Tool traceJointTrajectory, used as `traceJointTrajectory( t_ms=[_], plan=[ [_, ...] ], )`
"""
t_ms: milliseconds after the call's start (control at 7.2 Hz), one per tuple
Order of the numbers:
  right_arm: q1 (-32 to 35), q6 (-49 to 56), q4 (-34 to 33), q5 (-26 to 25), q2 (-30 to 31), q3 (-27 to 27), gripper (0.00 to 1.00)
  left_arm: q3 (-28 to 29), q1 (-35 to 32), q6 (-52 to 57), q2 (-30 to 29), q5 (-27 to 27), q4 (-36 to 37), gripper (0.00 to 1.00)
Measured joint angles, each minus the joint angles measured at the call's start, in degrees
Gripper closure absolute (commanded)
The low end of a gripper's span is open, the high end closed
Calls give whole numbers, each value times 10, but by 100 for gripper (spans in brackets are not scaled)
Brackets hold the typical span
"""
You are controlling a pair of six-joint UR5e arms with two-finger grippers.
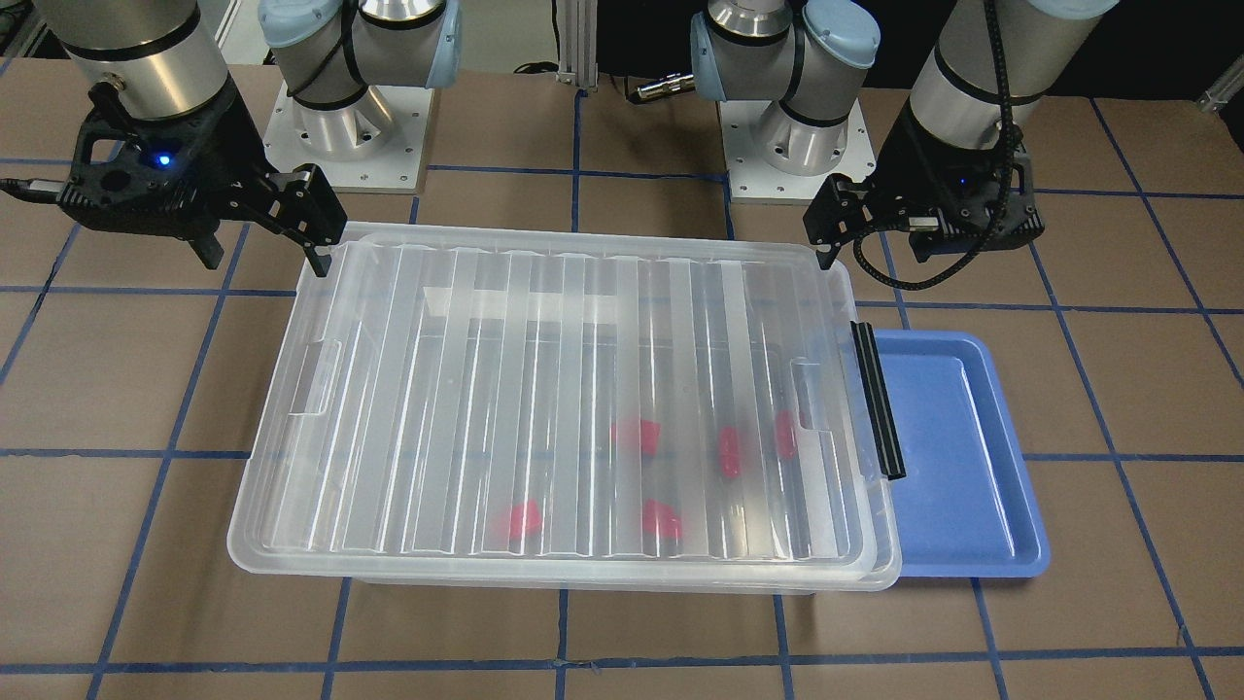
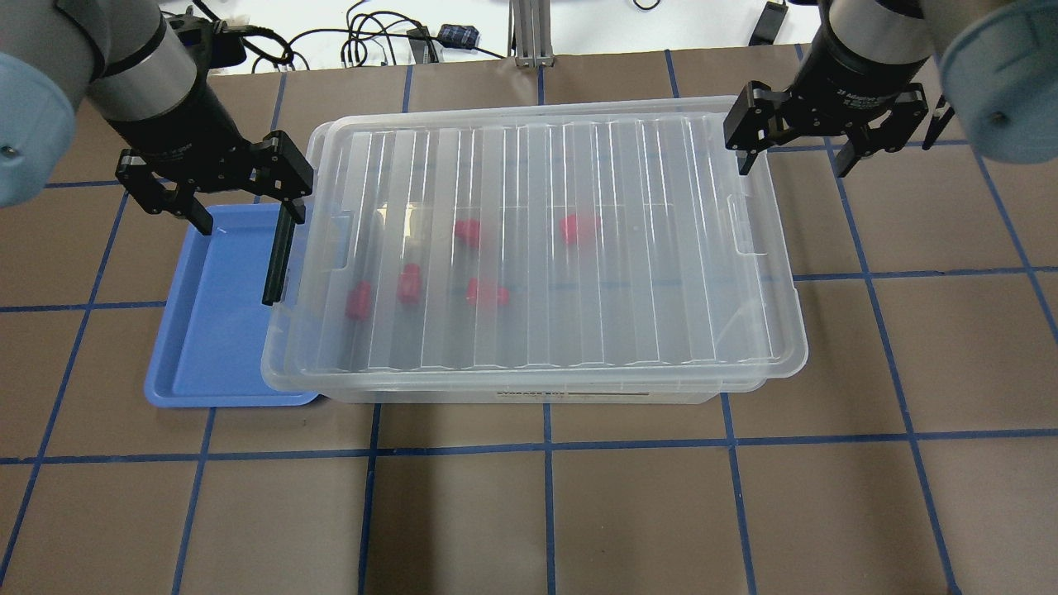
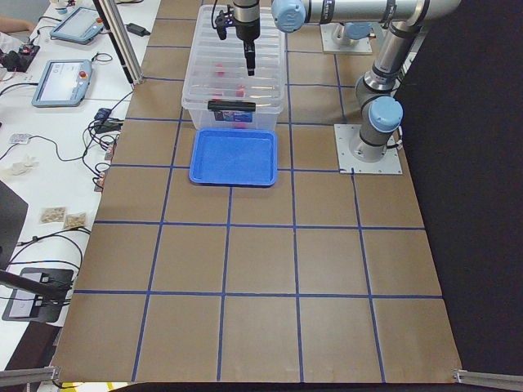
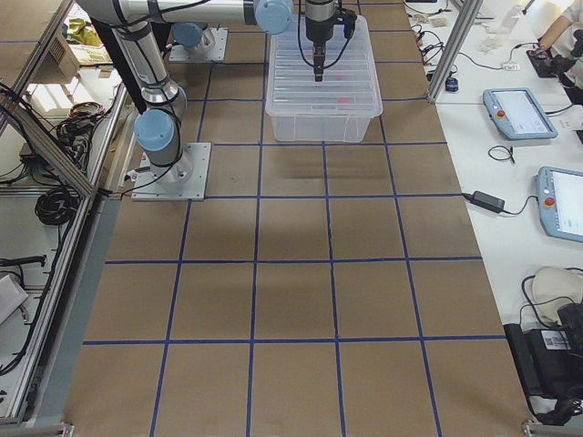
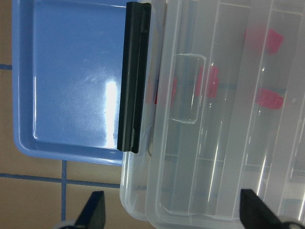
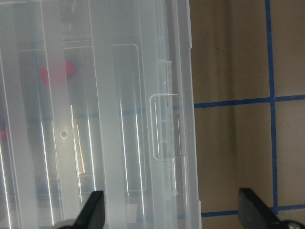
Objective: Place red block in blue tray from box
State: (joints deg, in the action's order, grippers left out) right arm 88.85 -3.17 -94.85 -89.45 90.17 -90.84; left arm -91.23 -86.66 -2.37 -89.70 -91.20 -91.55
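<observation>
Red block [image 2: 360, 299] inside lidded box [image 2: 620, 248] — left hand [image 2: 246, 216] outside, nearby.

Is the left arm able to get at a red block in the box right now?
Probably not. The closed lid covers the box, with every red block underneath. The left gripper hovers open over the handle end, so the lid would have to come off first.

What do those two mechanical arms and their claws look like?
The left arm and right arm are silver tubes with pale-blue joint caps. The left gripper and right gripper are black and two-fingered. A small blue light shows on the right one, and a black cable loops beside the left.
</observation>
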Motion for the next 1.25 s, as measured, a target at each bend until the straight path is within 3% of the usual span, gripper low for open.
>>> traceJointTrajectory(
  t_ms=[694,1250],
  plan=[
    [-5,7,-5,-5,-15,-2,0,0,0,0,0,0,-1,0],
    [-16,13,-58,-11,-109,-5,0,-1,0,-1,0,-1,-1,0]
  ],
)
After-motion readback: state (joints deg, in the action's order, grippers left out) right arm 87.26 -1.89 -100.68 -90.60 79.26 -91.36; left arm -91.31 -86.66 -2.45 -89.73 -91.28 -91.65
